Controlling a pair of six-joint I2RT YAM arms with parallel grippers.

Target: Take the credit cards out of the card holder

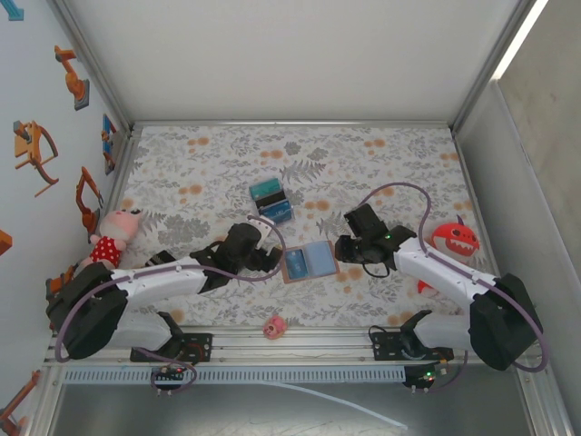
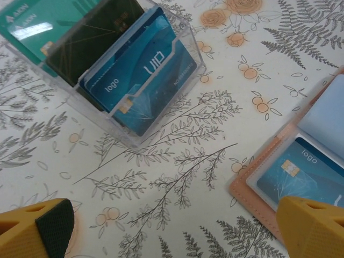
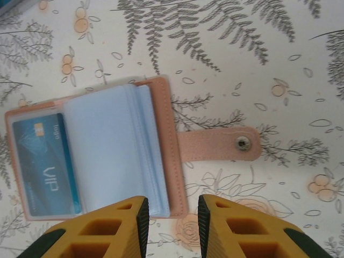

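Credit cards (image 2: pixel 134 80) in teal and dark blue stand in a clear plastic rack (image 2: pixel 191 64) mid-tabletop (image 1: pixel 399 163). One blue card (image 3: pixel 42 166) is left in the open tan leather-like card holder (image 3: pixel 97 150) near the front edge. Your left gripper (image 2: pixel 174 231) hangs wide open between rack and holder. Your right gripper (image 3: pixel 172 220), its jaws narrowly apart and empty, hovers at the holder's right edge. Next you likely need to pinch that card's exposed edge. There is bare cloth all round the holder.

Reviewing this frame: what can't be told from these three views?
Cards left in the card holder: right wrist view shows one blue card; the stacked pale pockets hide any others.
Card holder's lower edge: right wrist view, partly behind the right pincer.
Card count in the clear stand: left wrist view, front cards cover those behind.
Card print: top view, too small.
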